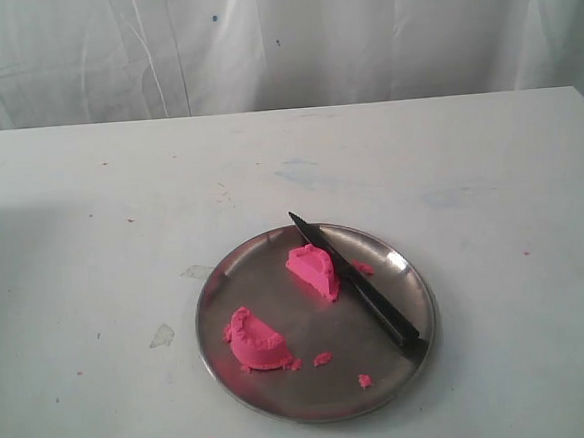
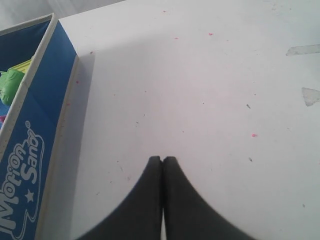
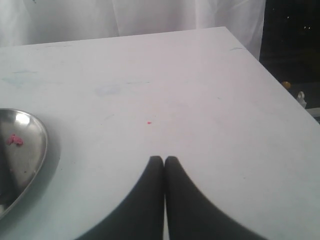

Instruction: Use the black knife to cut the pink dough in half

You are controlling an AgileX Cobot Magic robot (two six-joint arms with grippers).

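Observation:
The pink dough lies in two half-dome chunks on the steel plate point(image 1: 246, 272): one chunk point(image 1: 314, 269) at the plate's middle back, the other point(image 1: 255, 341) at its front left. The black knife point(image 1: 356, 281) rests across the plate, its blade against the back chunk and its handle on the right rim. Neither arm shows in the exterior view. My left gripper point(image 2: 163, 159) is shut and empty over bare table. My right gripper point(image 3: 164, 159) is shut and empty too, with the plate's rim point(image 3: 40, 150) off to one side.
A few pink crumbs point(image 1: 323, 358) lie on the plate and table. A blue box point(image 2: 35, 150) of coloured items stands beside my left gripper. The table's edge point(image 3: 280, 85) runs near my right gripper. White cloth hangs behind the table.

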